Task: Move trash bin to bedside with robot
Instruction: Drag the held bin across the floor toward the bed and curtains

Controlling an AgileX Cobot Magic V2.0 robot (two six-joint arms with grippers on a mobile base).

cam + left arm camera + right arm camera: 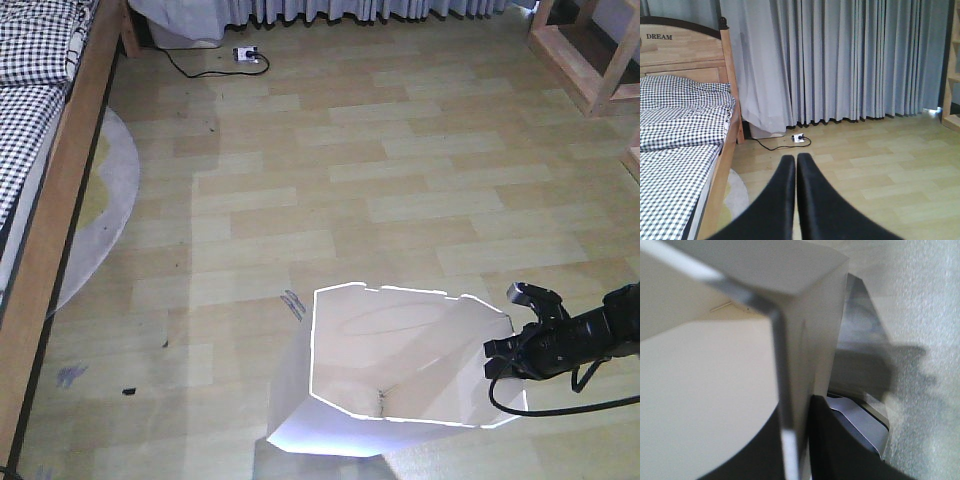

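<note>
L gripper (793,160): jaws shut | R gripper (497,358): jaws clamped, arm extended

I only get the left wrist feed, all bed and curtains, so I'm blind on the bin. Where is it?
Observer: The trash bin sits on the wood floor, low in the front view, well right of the bed.
Operator: Is it gripped?
Observer: Yes, the right end effector is at its right rim, the wall pinched between its fingers.
Operator: Anything inside?
Observer: Only a small dark mark near the bottom.
</note>
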